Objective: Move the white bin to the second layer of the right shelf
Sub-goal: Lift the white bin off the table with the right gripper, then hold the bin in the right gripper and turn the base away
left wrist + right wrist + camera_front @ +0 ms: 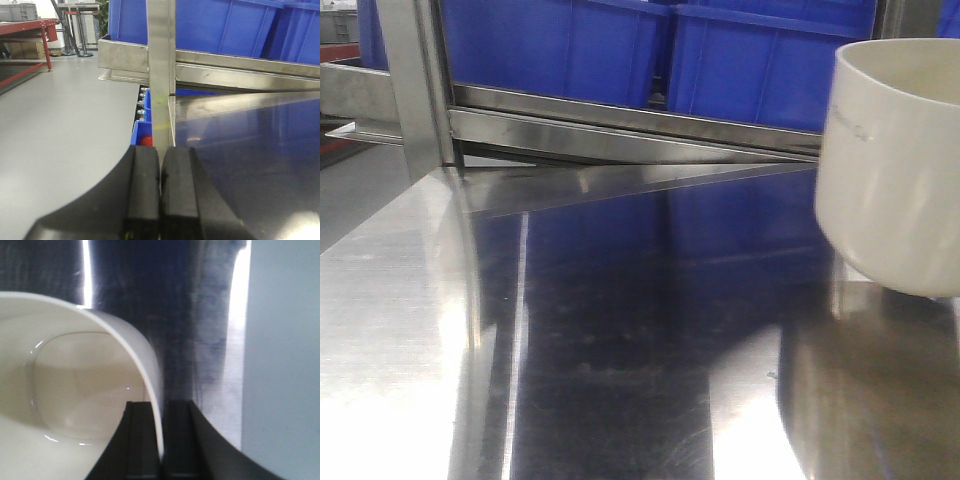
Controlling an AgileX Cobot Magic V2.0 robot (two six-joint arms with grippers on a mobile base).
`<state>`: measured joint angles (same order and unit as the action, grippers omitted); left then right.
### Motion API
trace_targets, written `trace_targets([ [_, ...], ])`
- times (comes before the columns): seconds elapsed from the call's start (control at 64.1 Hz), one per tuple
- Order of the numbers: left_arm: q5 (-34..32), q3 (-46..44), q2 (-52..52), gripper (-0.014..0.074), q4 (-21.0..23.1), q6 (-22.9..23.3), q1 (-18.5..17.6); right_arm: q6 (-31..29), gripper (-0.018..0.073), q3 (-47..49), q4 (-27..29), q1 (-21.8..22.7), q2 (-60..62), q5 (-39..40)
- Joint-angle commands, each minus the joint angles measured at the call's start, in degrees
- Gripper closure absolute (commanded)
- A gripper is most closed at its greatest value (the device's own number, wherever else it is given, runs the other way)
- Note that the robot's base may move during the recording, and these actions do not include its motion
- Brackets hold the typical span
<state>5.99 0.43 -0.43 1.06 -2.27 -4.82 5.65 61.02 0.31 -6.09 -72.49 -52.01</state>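
The white bin [895, 170] is at the right edge of the front view, low over the steel tabletop [620, 330]. I cannot tell whether its base touches the steel. In the right wrist view my right gripper [161, 405] is shut on the white bin's [75, 390] rim wall, one finger inside the tub and one outside. My left gripper [160, 150] is shut with nothing in it, at the tabletop's [250, 140] left edge, just in front of an upright steel post [161, 75]. The right shelf second layer is out of view.
Behind the tabletop runs a steel rack rail [620, 120] bearing large blue crates [560, 45]. The upright post [415, 80] stands at the back left corner. Grey floor [60, 130] lies left of the table, with a red bench [25, 27] farther off.
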Motion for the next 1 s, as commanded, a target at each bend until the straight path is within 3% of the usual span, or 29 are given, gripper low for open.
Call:
trace_targets([
  [0.0,-4.76,1.65,-0.84,0.0512,0.43,0.30,-0.01,-0.85,0.0505,-2.54,1.01,1.23,6.00,7.61],
  [0.203,-4.76,1.65,-0.84,0.0512,0.43,0.30,-0.01,-0.85,0.0505,-11.92,1.01,1.29,16.64,12.75],
  [0.546,-4.76,1.65,-0.84,0.0512,0.43,0.30,-0.01,-0.85,0.0505,-19.44,1.01,1.29,32.13,11.98],
  [0.983,-4.76,1.65,-0.84,0.0512,0.43,0.30,-0.01,-0.85,0.0505,-19.76,0.96,1.29,34.17,7.57],
])
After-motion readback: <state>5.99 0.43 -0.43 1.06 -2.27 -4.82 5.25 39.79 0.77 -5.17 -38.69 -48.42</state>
